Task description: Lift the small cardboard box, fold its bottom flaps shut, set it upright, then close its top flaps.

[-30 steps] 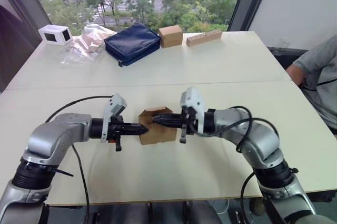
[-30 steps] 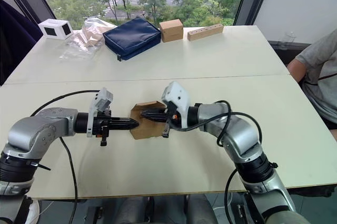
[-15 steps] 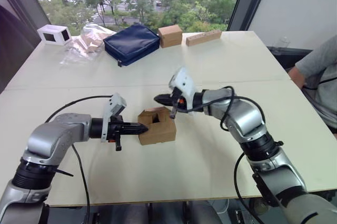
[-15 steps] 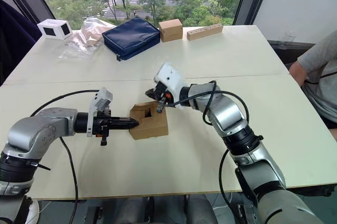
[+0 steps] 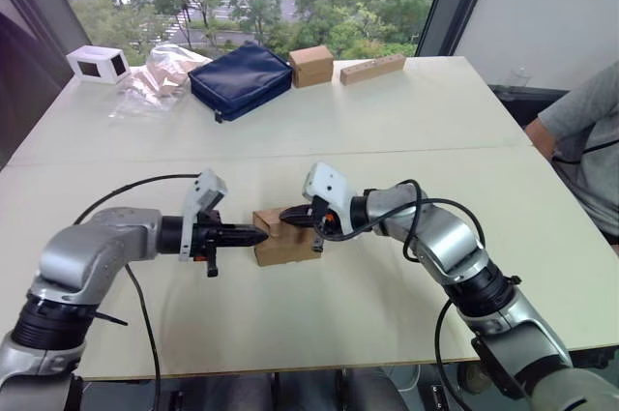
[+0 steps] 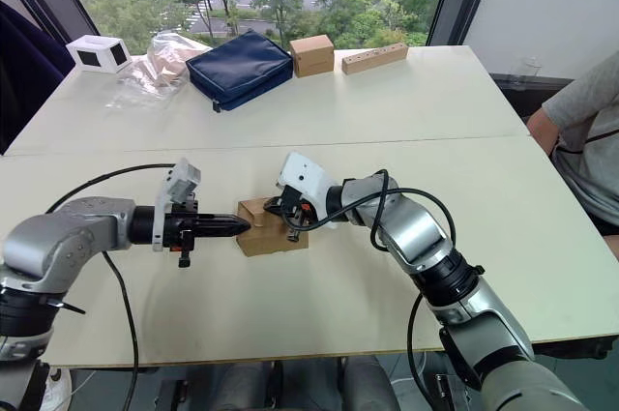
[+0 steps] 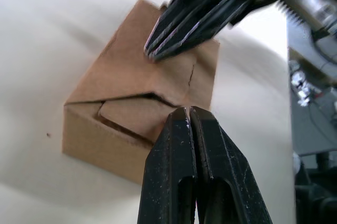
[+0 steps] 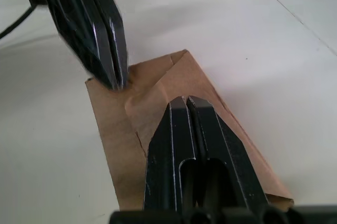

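While the small cardboard box [image 5: 287, 237] sits mid-table between our arms, our left gripper [image 5: 259, 234] presses its 9 o'clock side with fingers together, and our right gripper [image 5: 287, 220], also closed, pushes down the top flaps [image 7: 138, 74]. We judge the box light, stiff yet crushable; we would hold opposite side walls, not flaps.

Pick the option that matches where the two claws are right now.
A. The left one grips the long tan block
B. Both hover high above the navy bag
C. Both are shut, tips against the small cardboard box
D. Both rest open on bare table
C: the left claw and right claw each have fingers pressed together, tips against the small cardboard box from opposite sides.
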{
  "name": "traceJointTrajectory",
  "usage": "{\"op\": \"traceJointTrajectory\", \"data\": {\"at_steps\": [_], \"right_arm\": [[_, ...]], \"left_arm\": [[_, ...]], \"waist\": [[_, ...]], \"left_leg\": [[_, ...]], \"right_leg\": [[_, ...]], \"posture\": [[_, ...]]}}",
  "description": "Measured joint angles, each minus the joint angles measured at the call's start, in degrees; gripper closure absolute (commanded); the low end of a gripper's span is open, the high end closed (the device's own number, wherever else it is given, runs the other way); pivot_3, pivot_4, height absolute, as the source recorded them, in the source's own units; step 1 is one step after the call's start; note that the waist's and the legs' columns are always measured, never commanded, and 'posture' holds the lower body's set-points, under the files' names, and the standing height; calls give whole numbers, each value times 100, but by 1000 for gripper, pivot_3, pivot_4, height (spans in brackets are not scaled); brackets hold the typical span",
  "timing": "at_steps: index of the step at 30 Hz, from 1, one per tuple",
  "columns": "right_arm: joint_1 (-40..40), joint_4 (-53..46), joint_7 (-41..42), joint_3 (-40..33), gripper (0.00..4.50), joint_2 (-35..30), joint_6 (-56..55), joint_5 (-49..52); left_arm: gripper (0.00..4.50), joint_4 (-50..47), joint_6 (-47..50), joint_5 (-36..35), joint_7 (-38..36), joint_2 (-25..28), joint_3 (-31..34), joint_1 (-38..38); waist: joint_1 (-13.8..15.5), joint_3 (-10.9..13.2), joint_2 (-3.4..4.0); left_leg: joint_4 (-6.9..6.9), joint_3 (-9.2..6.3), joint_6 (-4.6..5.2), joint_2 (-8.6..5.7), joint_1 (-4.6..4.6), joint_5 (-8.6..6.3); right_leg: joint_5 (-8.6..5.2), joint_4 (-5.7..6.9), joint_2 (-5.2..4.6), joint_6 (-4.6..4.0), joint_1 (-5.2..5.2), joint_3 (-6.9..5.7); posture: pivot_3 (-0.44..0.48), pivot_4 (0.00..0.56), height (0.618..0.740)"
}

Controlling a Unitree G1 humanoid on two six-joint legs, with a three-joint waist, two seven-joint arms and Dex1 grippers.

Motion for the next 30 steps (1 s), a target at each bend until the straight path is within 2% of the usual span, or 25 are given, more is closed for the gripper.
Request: {"op": "traceJointTrajectory", "data": {"at_steps": [6, 13, 16, 22, 30], "right_arm": [[2, -17, -103, -12, 4500, 48, 6, 0], [20, -126, -200, -80, 4500, 43, 42, 4], [55, -237, -231, -152, 4500, 36, 50, 21], [467, -1129, 67, -386, 4500, -198, 107, 434], [650, -1196, 97, -228, 4500, -439, 27, 259]], "left_arm": [[4444, 457, -41, 26, 300, -333, 94, -548], [4444, 700, -367, 461, 425, -616, -394, -556], [4444, 831, -459, 547, 491, -695, -407, -602], [4444, 935, -539, 587, 583, -833, -387, -605], [4444, 933, -473, 522, 637, -873, -324, -582]], "waist": [[15, 0, 0], [-2, 0, 0], [3, 0, 0], [20, 0, 0], [9, 0, 0]], "left_leg": [[1, 1, 0, -7, 0, 0], [0, 0, 0, -2, -1, 0], [0, 0, 0, -3, -1, 0], [1, -1, 0, -5, -2, 0], [1, -2, 0, -3, -2, 0]], "right_leg": [[0, -3, -2, 1, 3, -2], [0, -3, 1, 0, 1, -2], [0, -3, 1, 0, 1, -2], [1, -5, -3, 1, 4, -3], [0, -6, 0, 1, 3, -3]], "posture": [[0, 150, 740], [0, 150, 740], [0, 150, 740], [0, 150, 740], [0, 150, 740]]}}
